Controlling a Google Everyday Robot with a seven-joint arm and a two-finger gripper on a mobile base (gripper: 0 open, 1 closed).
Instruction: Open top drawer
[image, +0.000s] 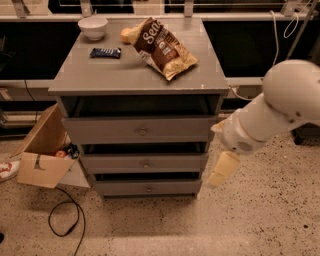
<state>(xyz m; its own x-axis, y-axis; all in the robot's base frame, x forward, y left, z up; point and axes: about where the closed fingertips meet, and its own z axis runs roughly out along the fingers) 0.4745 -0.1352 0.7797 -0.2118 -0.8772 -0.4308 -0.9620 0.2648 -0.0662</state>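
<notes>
Hovering beside the cabinet (125, 75), about level with its top, pincer (222, 171); spread or pressed, untellable

White robot arm (280, 107): smooth, glossy cylindrical segments meeting at a bulbous rounded joint, with a small dotted patch near the wrist. The pale cream gripper (220, 171) tips its lower end, just right of the grey drawer cabinet (150, 77).
</notes>
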